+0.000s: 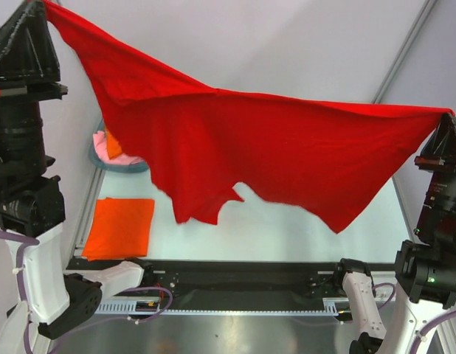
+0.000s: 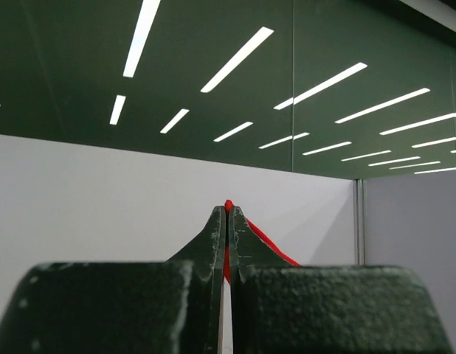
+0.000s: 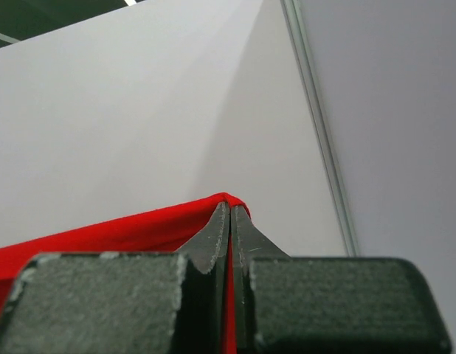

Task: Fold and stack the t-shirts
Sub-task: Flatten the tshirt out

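Observation:
A bright red t-shirt (image 1: 250, 147) hangs spread in the air between my two grippers, high above the table. My left gripper (image 1: 38, 6) at the top left is shut on one corner; the red cloth (image 2: 229, 254) shows pinched between its fingers. My right gripper (image 1: 448, 118) at the right is shut on the other corner, with red cloth (image 3: 125, 232) draped from its tips. A folded orange t-shirt (image 1: 121, 227) lies flat at the table's left. Pink and orange shirts (image 1: 110, 145) lie in the basket, partly hidden by the red shirt.
The blue-grey basket (image 1: 117, 164) stands at the back left of the table. A black rail (image 1: 235, 284) runs along the near edge between the arm bases. White walls close the back and sides.

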Robot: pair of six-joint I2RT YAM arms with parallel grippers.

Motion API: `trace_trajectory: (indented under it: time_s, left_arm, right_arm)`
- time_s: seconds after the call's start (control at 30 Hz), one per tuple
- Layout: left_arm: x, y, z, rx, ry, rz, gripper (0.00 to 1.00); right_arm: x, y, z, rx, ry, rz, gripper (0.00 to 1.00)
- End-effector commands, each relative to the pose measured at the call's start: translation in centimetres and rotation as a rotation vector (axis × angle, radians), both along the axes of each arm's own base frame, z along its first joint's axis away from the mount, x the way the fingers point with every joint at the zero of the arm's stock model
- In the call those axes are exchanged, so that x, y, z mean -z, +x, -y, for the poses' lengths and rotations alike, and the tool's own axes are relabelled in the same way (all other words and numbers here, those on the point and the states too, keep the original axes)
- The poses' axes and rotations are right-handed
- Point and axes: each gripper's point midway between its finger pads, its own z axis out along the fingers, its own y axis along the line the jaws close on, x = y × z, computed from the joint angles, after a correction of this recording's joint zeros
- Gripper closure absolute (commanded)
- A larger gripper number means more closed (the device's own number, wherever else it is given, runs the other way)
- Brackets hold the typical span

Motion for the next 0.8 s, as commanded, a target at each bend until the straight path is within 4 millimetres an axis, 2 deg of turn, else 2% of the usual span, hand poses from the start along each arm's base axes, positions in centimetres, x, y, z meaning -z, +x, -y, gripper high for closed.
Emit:
trace_trajectory:
  time_s: [0.0,0.03,0.07,0.1,0.2,0.23,0.27,0.3,0.33,0.37,0.43,0.47,0.5,0.53,0.57,0.63,0.67,0.7,0.73,0.77]
  left_arm:
    - [0.3,3.8,0.3,-0.058,-0.001,-0.037,1.00]
    - [0.5,4.7,0.7,-0.059,0.004,-0.048,1.00]
    - [0.9,5.8,1.1,-0.058,0.011,-0.062,1.00]
    - [2.0,8.5,2.0,-0.061,0.029,-0.107,1.00]
    - [4.3,13.0,3.4,-0.063,0.060,-0.188,1.00]
    - [6.2,16.2,4.4,-0.066,0.083,-0.239,1.00]
    - [7.3,17.9,4.8,-0.069,0.095,-0.269,1.00]
    - [8.3,19.5,5.2,-0.071,0.104,-0.294,1.00]
    - [10.8,23.3,5.7,-0.078,0.120,-0.360,1.00]
    - [12.0,25.0,5.9,-0.065,0.120,-0.390,1.00]
    - [14.6,28.6,6.2,-0.063,0.132,-0.435,1.00]
    - [17.5,32.0,7.1,-0.054,0.149,-0.491,1.00]
    - [18.8,33.6,7.5,-0.054,0.168,-0.511,1.00]
    - [19.9,34.9,7.9,-0.054,0.182,-0.523,1.00]
    - [23.1,38.2,8.6,-0.059,0.198,-0.571,1.00]
    - [26.2,41.2,9.3,-0.051,0.202,-0.616,1.00]
    - [26.6,42.2,9.5,-0.042,0.188,-0.611,1.00]
    - [30.6,44.7,10.5,-0.024,0.201,-0.665,1.00]
    - [32.0,45.7,10.9,-0.007,0.198,-0.680,1.00]
    - [32.1,46.3,11.3,0.015,0.183,-0.668,1.00]
  right_arm:
    - [1.6,1.7,0.7,0.028,-0.001,-0.062,1.00]
    - [2.1,2.3,0.9,0.032,0.000,-0.072,1.00]
    - [3.4,3.9,1.4,0.037,0.012,-0.107,1.00]
    - [4.2,4.8,1.6,0.037,0.025,-0.126,1.00]
    - [7.4,8.5,2.5,0.034,0.059,-0.192,1.00]
    - [8.1,9.4,2.6,0.029,0.071,-0.204,1.00]
    - [8.4,10.2,2.9,0.033,0.079,-0.200,1.00]
    - [9.8,11.8,3.2,0.031,0.097,-0.237,1.00]
    - [11.6,13.0,3.5,0.032,0.113,-0.275,1.00]
    - [11.7,13.8,3.6,0.026,0.120,-0.257,1.00]
    - [14.9,16.5,4.2,0.027,0.142,-0.319,1.00]
    - [15.5,17.2,4.3,0.025,0.154,-0.322,1.00]
    - [16.2,18.0,4.5,0.026,0.153,-0.333,1.00]
    - [17.9,19.3,4.8,0.032,0.162,-0.377,1.00]
    - [18.6,19.9,5.2,0.049,0.161,-0.386,1.00]
    - [20.6,22.1,6.1,0.074,0.159,-0.410,1.00]
    - [22.5,23.1,6.6,0.093,0.163,-0.448,1.00]
    - [23.8,23.9,7.1,0.110,0.162,-0.482,1.00]
    - [26.0,25.8,7.6,0.118,0.162,-0.515,1.00]
    - [27.8,26.6,8.0,0.130,0.167,-0.546,1.00]
